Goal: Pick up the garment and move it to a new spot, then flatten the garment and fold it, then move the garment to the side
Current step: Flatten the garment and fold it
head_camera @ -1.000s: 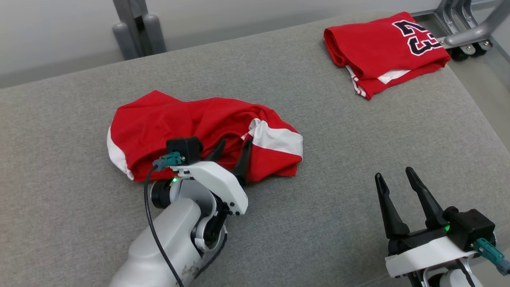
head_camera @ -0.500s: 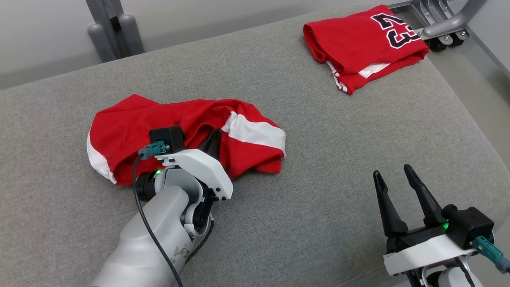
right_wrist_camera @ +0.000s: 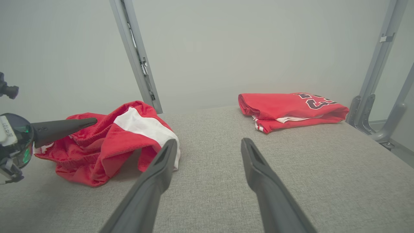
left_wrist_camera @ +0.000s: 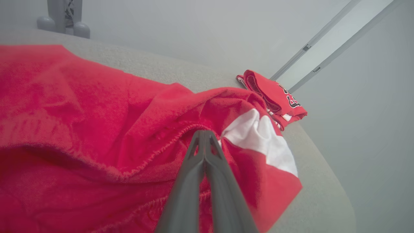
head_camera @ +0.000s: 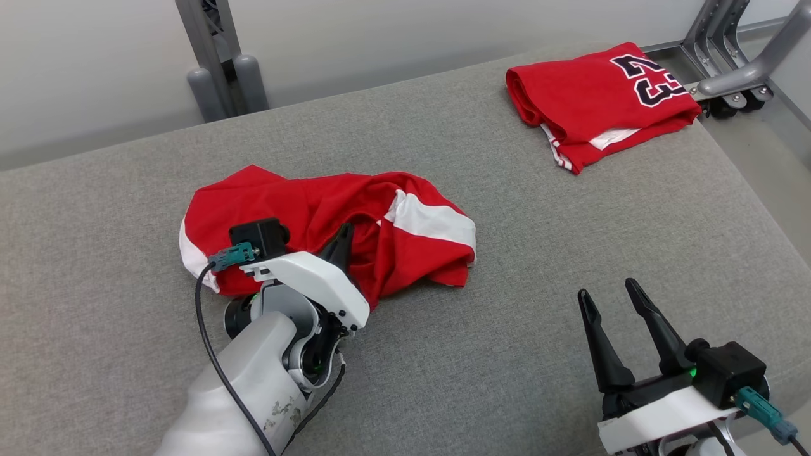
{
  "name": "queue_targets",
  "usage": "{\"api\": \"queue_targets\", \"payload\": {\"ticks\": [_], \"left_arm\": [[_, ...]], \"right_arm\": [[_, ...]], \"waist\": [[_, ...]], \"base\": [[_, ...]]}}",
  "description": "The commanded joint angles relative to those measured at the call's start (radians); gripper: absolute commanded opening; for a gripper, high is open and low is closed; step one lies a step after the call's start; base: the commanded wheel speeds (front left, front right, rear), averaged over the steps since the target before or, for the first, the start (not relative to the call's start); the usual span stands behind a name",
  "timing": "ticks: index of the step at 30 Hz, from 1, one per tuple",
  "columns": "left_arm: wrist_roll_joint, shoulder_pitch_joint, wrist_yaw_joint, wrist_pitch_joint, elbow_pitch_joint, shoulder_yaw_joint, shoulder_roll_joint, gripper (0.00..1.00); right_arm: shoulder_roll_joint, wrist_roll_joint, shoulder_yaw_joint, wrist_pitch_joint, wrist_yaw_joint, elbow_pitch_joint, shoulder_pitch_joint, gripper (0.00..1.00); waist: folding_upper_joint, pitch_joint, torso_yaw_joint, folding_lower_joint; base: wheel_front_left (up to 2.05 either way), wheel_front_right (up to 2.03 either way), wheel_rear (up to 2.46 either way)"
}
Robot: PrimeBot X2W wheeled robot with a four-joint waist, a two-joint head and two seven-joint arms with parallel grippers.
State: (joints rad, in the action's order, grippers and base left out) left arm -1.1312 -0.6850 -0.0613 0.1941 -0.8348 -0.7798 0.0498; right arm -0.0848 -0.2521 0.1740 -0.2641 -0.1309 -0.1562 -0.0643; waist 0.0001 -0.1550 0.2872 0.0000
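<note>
The garment (head_camera: 298,209) is a crumpled red piece with white panels, lying left of centre on the grey padded table (head_camera: 538,253). My left gripper (head_camera: 345,231) reaches over its near edge, fingers pressed together on a fold of the red cloth. In the left wrist view the shut tips of the left gripper (left_wrist_camera: 203,133) pinch the hem of the garment (left_wrist_camera: 97,106). The right wrist view shows the garment (right_wrist_camera: 106,145) bunched up at the left gripper (right_wrist_camera: 92,121). My right gripper (head_camera: 607,287) stands open at the near right with nothing between its fingers (right_wrist_camera: 161,168).
A folded red jersey (head_camera: 595,101) with the number 23 lies at the far right corner of the table. Grey metal posts (head_camera: 215,69) rise behind the far edge. A wheeled metal stand (head_camera: 728,82) sits beyond the right edge.
My left gripper's fingers have closed on the garment's fold, bunching the cloth slightly. The head camera has shifted. The right gripper has stayed open and in place.
</note>
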Motion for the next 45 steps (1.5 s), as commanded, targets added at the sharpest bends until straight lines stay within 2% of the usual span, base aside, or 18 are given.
{"api": "queue_targets", "payload": {"ticks": [1, 3, 4, 14, 16, 19, 20, 22, 23, 29, 33, 37, 42, 44, 45], "left_arm": [[-0.045, 0.003, 0.005, -0.025, 0.011, 0.007, 0.002, 0.42], [-0.081, -0.008, -0.013, -0.057, 0.015, -0.005, 0.003, 0.91], [-0.091, -0.018, -0.019, -0.068, 0.014, -0.012, 0.004, 1.0], [-0.078, -0.095, -0.074, -0.083, -0.078, -0.07, 0.004, 1.0], [-0.063, -0.106, -0.079, -0.083, -0.112, -0.081, 0.007, 0.92], [-0.056, -0.121, -0.079, -0.074, -0.16, -0.088, 0.011, 0.49], [-0.057, -0.125, -0.078, -0.073, -0.174, -0.086, 0.01, 0.48], [-0.065, -0.13, -0.068, -0.074, -0.199, -0.082, 0.009, 0.35], [-0.078, -0.13, -0.05, -0.068, -0.213, -0.074, 0.008, 0.0], [-0.091, -0.163, 0.032, 0.01, -0.191, -0.058, 0.004, 0.0], [-0.083, -0.207, 0.059, 0.025, -0.111, -0.093, 0.002, 0.0], [-0.105, -0.228, 0.034, 0.002, 0.014, -0.139, 0.004, 0.0], [0.017, -0.167, -0.052, -0.049, 0.059, -0.317, 0.005, 0.0], [0.018, -0.11, -0.061, -0.051, 0.077, -0.351, 0.005, 0.0], [0.01, -0.085, -0.058, -0.059, 0.093, -0.365, 0.002, 0.32]], "right_arm": [[-0.003, -0.003, 0.004, 0.0, 0.0, -0.002, -0.015, 1.0], [-0.002, -0.007, 0.014, 0.0, 0.0, -0.001, -0.026, 1.0], [-0.004, -0.009, 0.015, 0.0, 0.0, 0.0, -0.03, 1.0], [-0.004, -0.014, -0.014, 0.0, 0.0, -0.001, -0.023, 1.0], [-0.001, -0.017, -0.012, 0.0, 0.0, 0.0, -0.025, 1.0], [0.003, -0.021, -0.007, 0.0, 0.0, 0.002, -0.034, 1.0], [0.005, -0.021, -0.005, 0.0, 0.0, 0.002, -0.037, 1.0], [0.007, -0.021, -0.004, 0.0, 0.0, 0.002, -0.041, 1.0], [0.009, -0.023, -0.005, 0.0, 0.0, 0.003, -0.043, 1.0], [0.007, -0.012, -0.02, 0.0, 0.0, 0.001, -0.029, 1.0], [0.01, -0.011, -0.01, 0.0, 0.0, -0.003, -0.017, 1.0], [0.014, -0.012, 0.0, 0.0, 0.0, -0.007, -0.008, 1.0], [0.019, -0.012, -0.003, 0.0, 0.0, -0.002, 0.003, 1.0], [0.021, -0.016, -0.001, 0.0, 0.0, -0.002, 0.002, 1.0], [0.021, -0.018, 0.0, 0.0, 0.0, -0.001, 0.002, 1.0]], "waist": [[-0.0001, -0.002, 0.006, 0.0], [-0.0001, -0.009, 0.018, 0.0], [-0.0001, -0.013, 0.025, 0.0], [-0.0001, -0.036, 0.09, 0.0], [-0.0001, -0.041, 0.102, 0.0], [-0.0001, -0.048, 0.116, 0.0], [-0.0001, -0.05, 0.12, 0.0], [-0.0001, -0.053, 0.125, 0.0], [-0.0001, -0.055, 0.127, 0.0], [-0.0001, -0.04, 0.11, 0.0], [-0.0001, -0.01, 0.091, 0.0], [-0.0001, 0.018, 0.073, 0.0], [-0.0001, 0.024, 0.055, 0.0], [-0.0001, 0.018, 0.051, 0.0], [-0.0001, 0.014, 0.049, 0.0]], "base": [[0.0, 0.0, 0.0], [0.0, 0.0, 0.0], [0.0, 0.0, 0.0], [0.0, 0.0, 0.0], [0.0, 0.0, 0.0], [0.0, 0.0, 0.0], [0.0, 0.0, 0.0], [0.0, 0.0, 0.0], [0.0, 0.0, 0.0], [0.0, 0.0, 0.0], [0.0, 0.0, 0.0], [0.0, 0.0, 0.0], [0.0, 0.0, 0.0], [0.0, 0.0, 0.0], [0.0, 0.0, 0.0]]}}
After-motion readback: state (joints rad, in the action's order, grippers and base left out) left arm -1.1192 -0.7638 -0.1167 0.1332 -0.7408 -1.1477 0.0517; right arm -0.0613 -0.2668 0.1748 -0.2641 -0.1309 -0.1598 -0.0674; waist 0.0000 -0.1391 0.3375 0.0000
